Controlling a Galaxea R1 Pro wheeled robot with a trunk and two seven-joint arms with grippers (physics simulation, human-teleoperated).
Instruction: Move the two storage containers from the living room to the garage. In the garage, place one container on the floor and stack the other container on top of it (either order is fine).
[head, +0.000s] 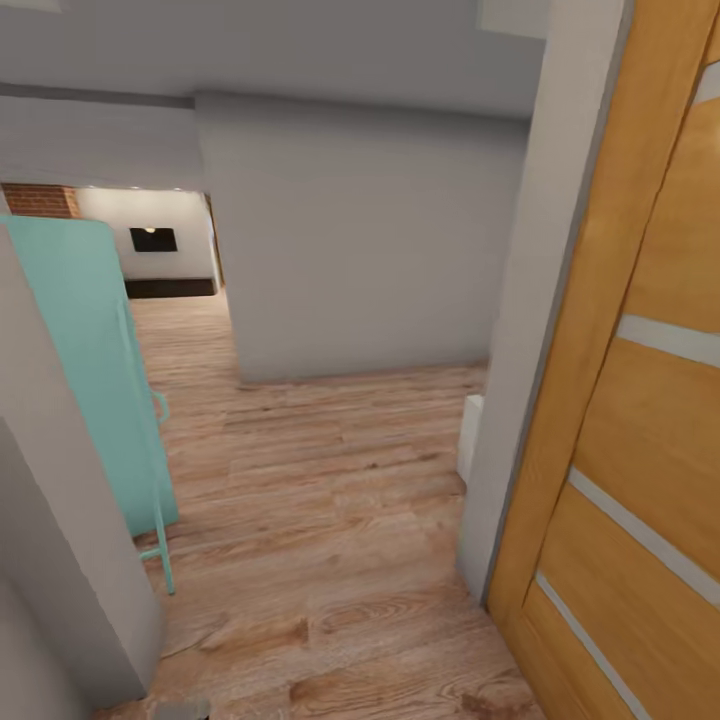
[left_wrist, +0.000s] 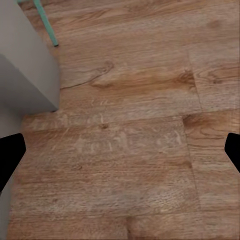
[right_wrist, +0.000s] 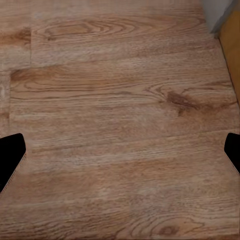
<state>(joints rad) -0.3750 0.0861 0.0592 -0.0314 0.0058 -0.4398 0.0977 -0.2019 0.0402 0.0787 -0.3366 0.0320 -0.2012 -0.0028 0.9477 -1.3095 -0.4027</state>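
Note:
The storage containers and the garage are out of view. I am in a hallway with a light wood-plank floor (head: 330, 520). My left gripper (left_wrist: 120, 152) hangs open above the planks, its black fingertips (left_wrist: 10, 155) wide apart with nothing between them. My right gripper (right_wrist: 120, 155) is open too, over bare planks, and it holds nothing.
A teal panel (head: 95, 380) stands at the left beside a grey wall corner (head: 50, 560). A grey wall (head: 360, 250) blocks the way ahead, with a passage at its left toward a lit room (head: 153, 239). An orange wooden door (head: 640, 450) stands close on the right.

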